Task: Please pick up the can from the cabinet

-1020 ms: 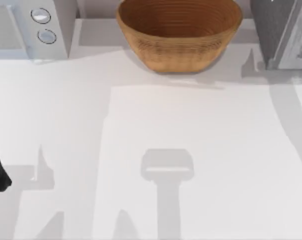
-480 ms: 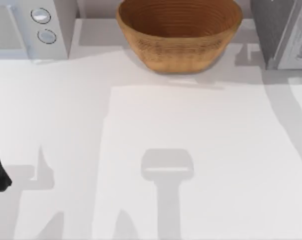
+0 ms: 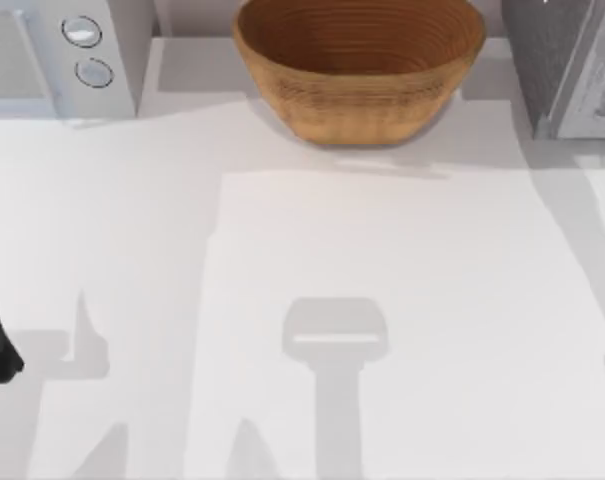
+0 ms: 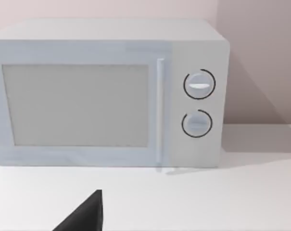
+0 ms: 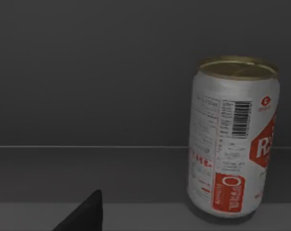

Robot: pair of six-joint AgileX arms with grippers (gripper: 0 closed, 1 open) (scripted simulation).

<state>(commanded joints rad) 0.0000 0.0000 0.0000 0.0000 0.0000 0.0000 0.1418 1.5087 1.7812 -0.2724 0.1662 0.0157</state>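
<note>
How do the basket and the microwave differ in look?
The basket is brown, round and woven, open on top; the microwave is pale, boxy and smooth, its door shut. The basket sits mid-back of the table, the microwave at back left. Both stand on the white table.

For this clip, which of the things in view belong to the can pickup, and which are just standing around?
Belongs to the job:
- can, upright on a dark shelf, seen from the right wrist
- cabinet, at the table's far right

Just standing around:
- microwave, far left, door shut
- wicker basket, far centre
- left arm, parked at the table's left edge
</note>
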